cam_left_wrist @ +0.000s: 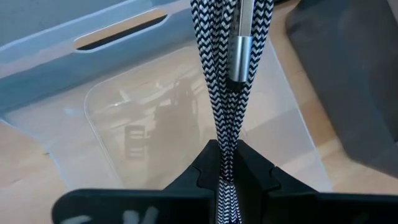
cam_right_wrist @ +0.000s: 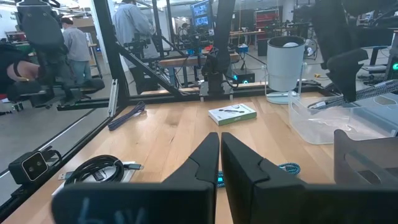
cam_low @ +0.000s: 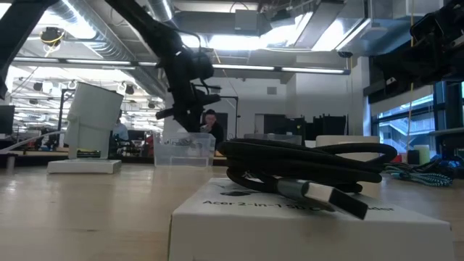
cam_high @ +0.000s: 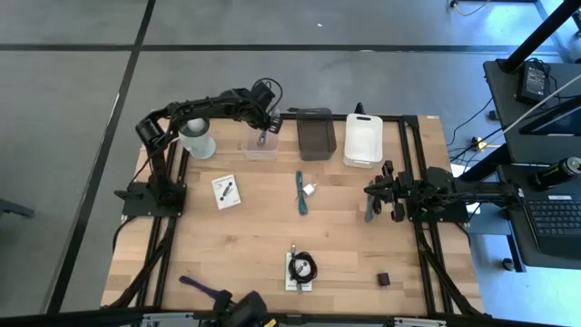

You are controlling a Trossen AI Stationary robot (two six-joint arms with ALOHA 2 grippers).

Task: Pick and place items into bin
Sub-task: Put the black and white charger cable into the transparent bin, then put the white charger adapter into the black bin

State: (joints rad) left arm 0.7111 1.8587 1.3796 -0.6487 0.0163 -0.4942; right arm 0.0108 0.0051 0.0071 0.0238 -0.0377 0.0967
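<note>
My left gripper [cam_high: 263, 136] hangs over the clear bin [cam_high: 260, 145], shut on a black-and-white braided cable [cam_left_wrist: 227, 93]; it also shows in the low view [cam_low: 190, 98]. My right gripper [cam_high: 370, 193] is shut at the table's right side [cam_right_wrist: 220, 155]. A grey strap [cam_high: 368, 213] lies just beside it; I cannot tell whether they touch. A teal strap [cam_high: 300, 193], a white card [cam_high: 226, 191], a black coiled cable on a white card [cam_high: 301, 269], a tiny black cube [cam_high: 384, 279] and a purple strap [cam_high: 203, 288] lie on the table. My left gripper pinches the bunched strands of the braided cable [cam_left_wrist: 225, 167] between its two fingers, several strands together. The fingers point down from above. The cable hangs below them into the clear bin, with its metal plug [cam_left_wrist: 239, 56] among the strands.
A dark bin [cam_high: 317, 133] and a white bin [cam_high: 363, 139] stand to the right of the clear bin at the far edge. A white cylinder [cam_high: 197, 136] stands at the far left. People show in the room beyond the table.
</note>
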